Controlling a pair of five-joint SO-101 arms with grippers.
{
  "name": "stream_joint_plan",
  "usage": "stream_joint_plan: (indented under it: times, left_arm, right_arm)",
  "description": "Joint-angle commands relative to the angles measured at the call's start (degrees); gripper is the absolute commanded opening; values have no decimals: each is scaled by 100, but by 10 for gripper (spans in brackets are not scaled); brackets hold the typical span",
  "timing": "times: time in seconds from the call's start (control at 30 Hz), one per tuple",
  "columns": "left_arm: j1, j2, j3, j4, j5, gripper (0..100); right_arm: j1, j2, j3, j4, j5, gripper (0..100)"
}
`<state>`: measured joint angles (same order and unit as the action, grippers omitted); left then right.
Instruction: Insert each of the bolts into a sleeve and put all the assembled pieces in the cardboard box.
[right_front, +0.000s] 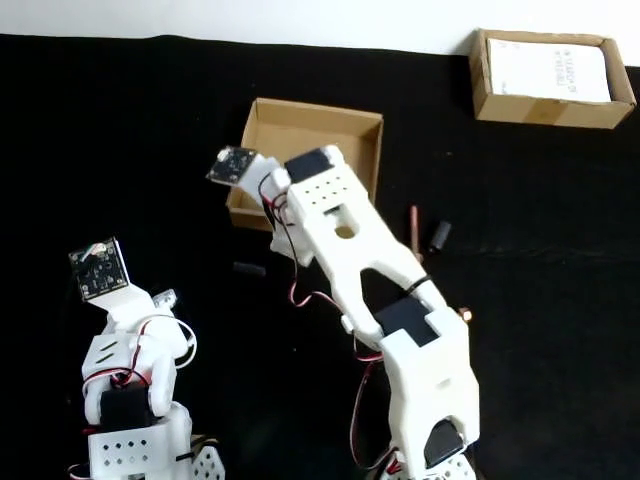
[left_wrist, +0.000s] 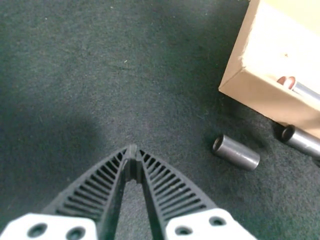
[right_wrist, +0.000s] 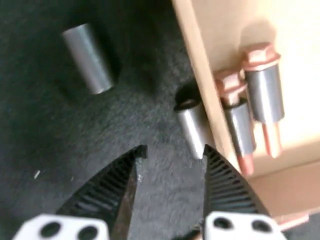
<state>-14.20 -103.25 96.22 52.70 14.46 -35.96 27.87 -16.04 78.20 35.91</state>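
Found right gripper (right_wrist: 172, 152) over dark mat (right_wrist: 45, 130), jaws parted. Noted one sleeve (right_wrist: 90, 57) lying alone on mat, apart from cardboard box (right_wrist: 196, 65). Noted second sleeve (right_wrist: 192, 125) against box's outer wall, just beside one fingertip. Recorded first assembled piece (right_wrist: 264, 85) and second assembled piece (right_wrist: 239, 125) inside box, side by side, touching, copper hex heads and shank tips exposed.

A paper-filled box (right_front: 540, 110) sits on black cloth (right_front: 120, 130).
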Motion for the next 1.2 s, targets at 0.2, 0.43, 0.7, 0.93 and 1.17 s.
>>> stream_joint_plan:
  times: [0.2, 0.43, 0.7, 0.93, 1.17]
  left_arm:
    - [-48, -57, 92, -88, 18, 8]
    - [-48, -57, 92, -88, 18, 8]
    - [-48, -57, 92, -88, 18, 8]
    - [-48, -57, 92, -88, 18, 8]
    - [-48, -57, 92, -114, 18, 8]
  right_arm:
    - [286, 101, 22, -989, 9, 166]
    - [435, 1165, -840, -673, 9, 166]
    - [479, 1895, -1481, 303, -9, 89]
    - [549, 1798, -2492, 1305, -35, 8]
    - [549, 1270, -4602, 2255, -290, 8]
